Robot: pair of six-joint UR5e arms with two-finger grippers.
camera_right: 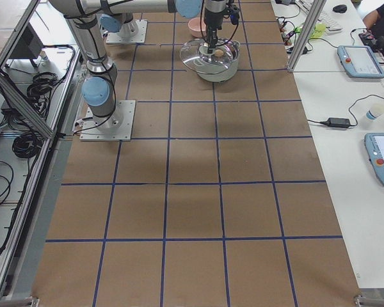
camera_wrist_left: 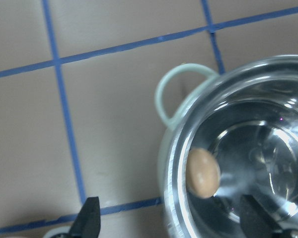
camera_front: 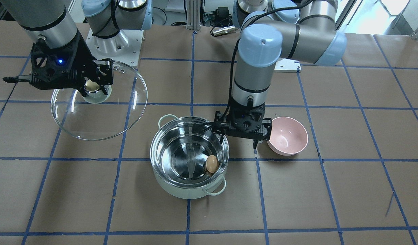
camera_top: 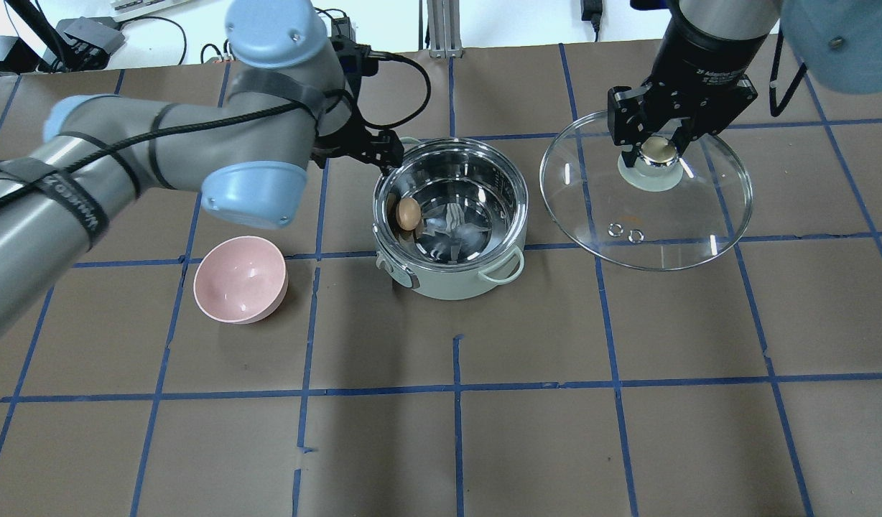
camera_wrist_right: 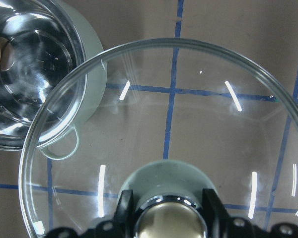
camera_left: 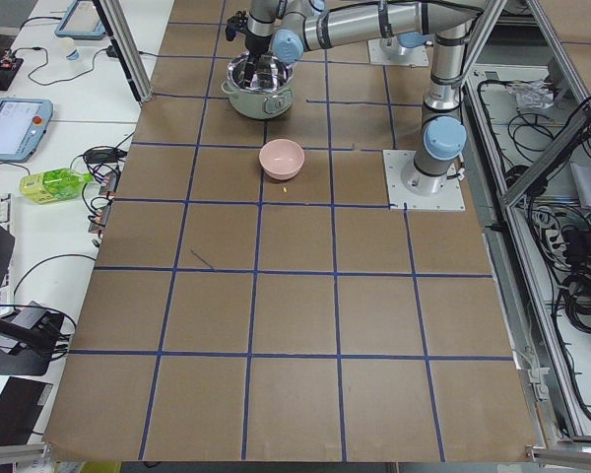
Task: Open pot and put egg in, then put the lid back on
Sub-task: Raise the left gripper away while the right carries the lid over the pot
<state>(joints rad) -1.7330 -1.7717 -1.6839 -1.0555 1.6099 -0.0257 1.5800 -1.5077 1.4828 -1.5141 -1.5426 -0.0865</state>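
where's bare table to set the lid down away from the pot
Bare table lies on the operators' side of the lid and pot, and past the pink bowl toward the table's end. Crowded: between pot and bowl, where the left claw hangs.

Robotics lab, not a kitchen: table (camera_left: 295, 325) is wearing brown paper and a blue tape grid (camera_left: 253, 296), arm bases are sitting bolted on metal plates (camera_left: 443, 197), aluminium frame posts (camera_left: 118, 44) are standing at the edges, teach pendants (camera_left: 12, 126) are lying on the white side bench (camera_left: 39, 227), cables (camera_left: 571, 286) are trailing alongside
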